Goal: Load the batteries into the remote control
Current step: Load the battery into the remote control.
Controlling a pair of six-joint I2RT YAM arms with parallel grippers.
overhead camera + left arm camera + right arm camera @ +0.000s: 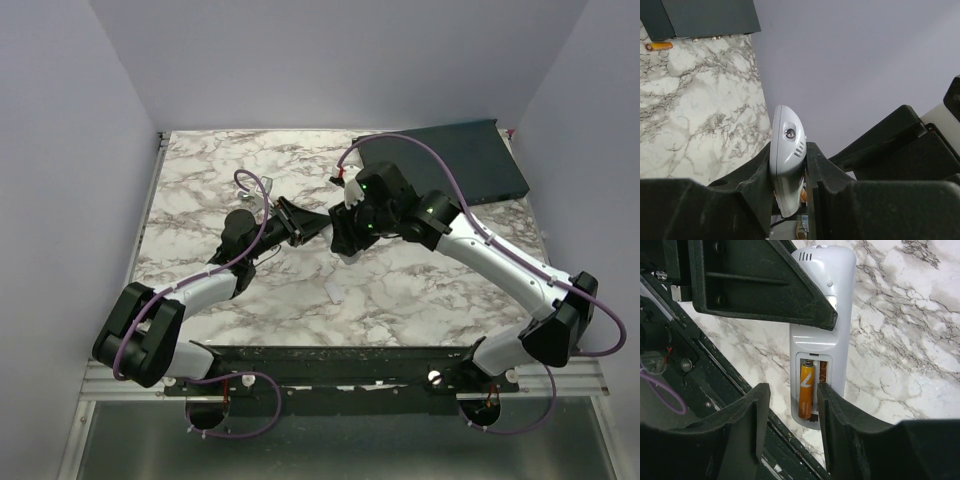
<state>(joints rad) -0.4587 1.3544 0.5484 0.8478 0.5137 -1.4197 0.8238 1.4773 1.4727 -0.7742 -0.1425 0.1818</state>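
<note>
My left gripper (788, 150) is shut on the white remote control (786, 150), gripping its sides and holding it battery side up above the marble table (695, 110). In the right wrist view the remote (822, 335) shows its open battery recess. One orange battery (806, 390) sits in the left slot. The right slot shows copper-brown and is partly hidden by my finger. My right gripper (792, 407) is open, its fingers either side of the recess end, holding nothing. A second orange battery (659, 46) lies loose on the table beside the dark box.
A large dark flat box (450, 160) lies at the table's back right. A small pale loose plastic piece (336, 293) lies on the marble in front of the grippers. Both arms meet mid-table (330, 230).
</note>
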